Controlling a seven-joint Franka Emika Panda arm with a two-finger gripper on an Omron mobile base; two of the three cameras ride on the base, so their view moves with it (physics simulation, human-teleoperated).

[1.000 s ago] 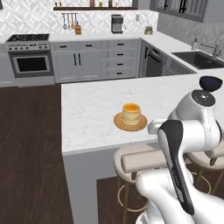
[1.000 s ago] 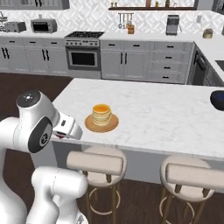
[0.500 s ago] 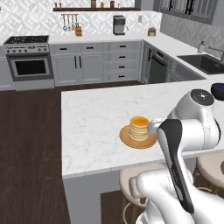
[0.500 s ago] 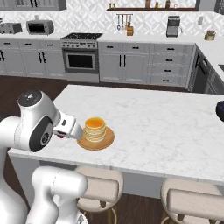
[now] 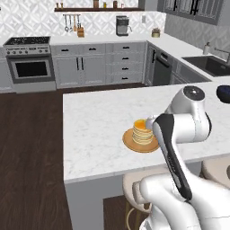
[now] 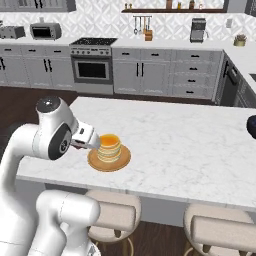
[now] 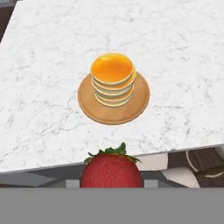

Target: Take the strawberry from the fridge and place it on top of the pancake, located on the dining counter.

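We held red strawberry (image 7: 112, 169) in closed claw (image 7: 112, 181); pale tan pancake stack (image 7: 112, 79) on wooden plate (image 7: 87, 101) lay straight ahead, white marbled table (image 7: 52, 52).

One strawberry (image 7: 112, 169), one pancake stack (image 7: 112, 80), one plate (image 7: 139, 107), two stools (image 6: 114, 216)

Glossy white rounded arm (image 5: 179, 134) — dark grey joint caps, black seam lines
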